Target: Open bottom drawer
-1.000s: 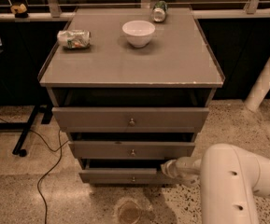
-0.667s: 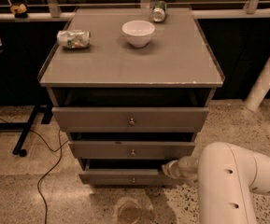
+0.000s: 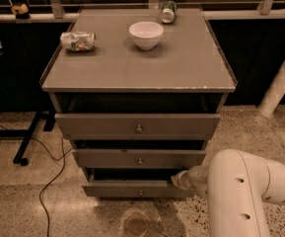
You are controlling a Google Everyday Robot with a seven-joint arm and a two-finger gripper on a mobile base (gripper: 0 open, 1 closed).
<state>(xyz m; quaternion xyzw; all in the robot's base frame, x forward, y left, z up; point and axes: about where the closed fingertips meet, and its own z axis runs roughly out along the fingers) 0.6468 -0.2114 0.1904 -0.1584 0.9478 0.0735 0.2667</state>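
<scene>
Claw [image 3: 177, 180] beside camera-facing bottom drawer [image 3: 124, 188]

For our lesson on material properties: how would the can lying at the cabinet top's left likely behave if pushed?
The can lies on its side, so it would probably roll. It looks dented, so it is likely light and easily crushed. The gripper is well below, at the right end of the bottom drawer.

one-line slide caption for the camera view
End effector at the right end of the bottom drawer, below a cabinet top holding a white bowl.
</scene>
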